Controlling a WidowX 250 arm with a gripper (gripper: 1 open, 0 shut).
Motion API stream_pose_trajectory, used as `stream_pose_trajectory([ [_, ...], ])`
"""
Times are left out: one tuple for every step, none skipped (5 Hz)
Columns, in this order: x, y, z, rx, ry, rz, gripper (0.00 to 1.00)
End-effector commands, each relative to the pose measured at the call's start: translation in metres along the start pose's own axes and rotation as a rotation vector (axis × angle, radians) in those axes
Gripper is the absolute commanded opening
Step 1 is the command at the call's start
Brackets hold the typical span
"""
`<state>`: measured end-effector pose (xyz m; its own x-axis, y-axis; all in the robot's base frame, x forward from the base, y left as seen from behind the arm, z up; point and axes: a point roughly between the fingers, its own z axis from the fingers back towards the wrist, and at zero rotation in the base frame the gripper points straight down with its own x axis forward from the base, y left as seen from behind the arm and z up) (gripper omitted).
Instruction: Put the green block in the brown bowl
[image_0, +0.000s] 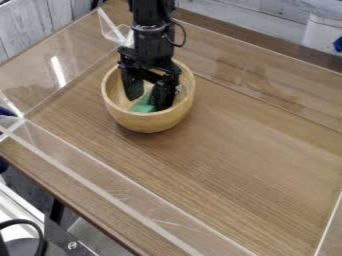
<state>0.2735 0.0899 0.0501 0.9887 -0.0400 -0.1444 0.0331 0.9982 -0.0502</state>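
Light wooden bowl, smooth; brown wood tabletop, slightly glossy.

Green block — inside brown bowl

no readable text, no legible labels, no brands, no numbers, no signs

The black gripper hides part of the green block. The bowl's front wall hides the block's bottom. The picture's top edge cuts off the arm.
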Motion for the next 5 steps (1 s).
stream_pose_trajectory([
  [0.008,-0.002,0.043,0.038,-0.117,0.000,1.00],
  [0.008,-0.011,0.069,0.052,-0.156,-0.007,1.00],
  [0.008,-0.020,0.097,0.066,-0.198,-0.018,1.00],
  [0.006,-0.028,0.121,0.072,-0.236,-0.028,1.00],
  [0.004,-0.027,0.110,0.069,-0.223,-0.024,1.00],
])
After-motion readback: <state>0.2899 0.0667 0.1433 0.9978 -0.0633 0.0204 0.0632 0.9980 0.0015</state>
